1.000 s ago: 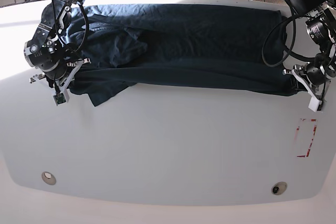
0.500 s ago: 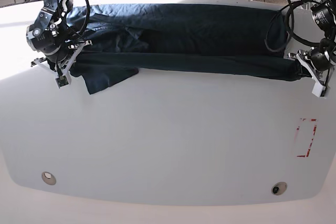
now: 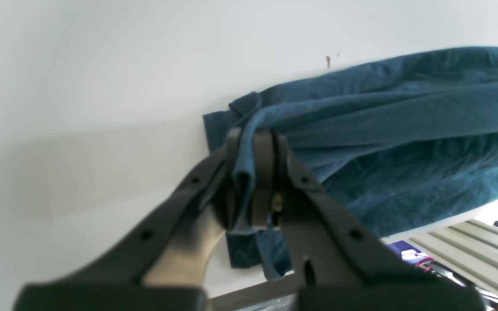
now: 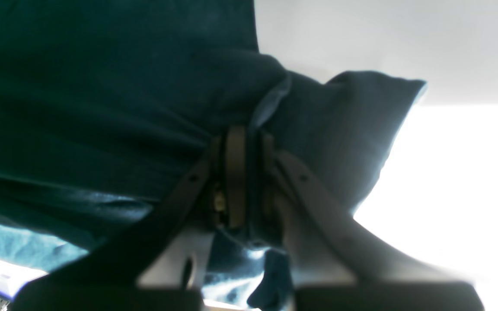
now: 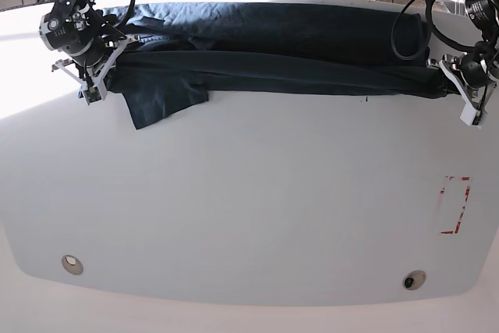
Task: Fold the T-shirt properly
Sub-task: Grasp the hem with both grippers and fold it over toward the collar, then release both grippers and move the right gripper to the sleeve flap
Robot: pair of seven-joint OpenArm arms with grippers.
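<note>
— Counted so far?
— One T-shirt [image 5: 281, 44], dark navy, single piece. One sleeve [image 5: 160, 103] showing, spread flat on the table [image 5: 249, 208].
— Tables?
— Just one, white.
— Arms?
— Two. Two end effectors as well: left end effector [image 5: 451, 83] and right end effector [image 5: 105, 64], one per arm, each with two fingers clamped together on cloth.
— Anything set into the tabletop?
— Two small round metal discs along the near edge, one disc [image 5: 72, 263] toward one corner, the other disc [image 5: 414, 279] toward the opposite corner.
— Markings?
— One red rectangle outline [image 5: 455, 205], drawn on the surface. One tiny red speck [image 3: 327, 61] too, seen best from the left wrist.
</note>
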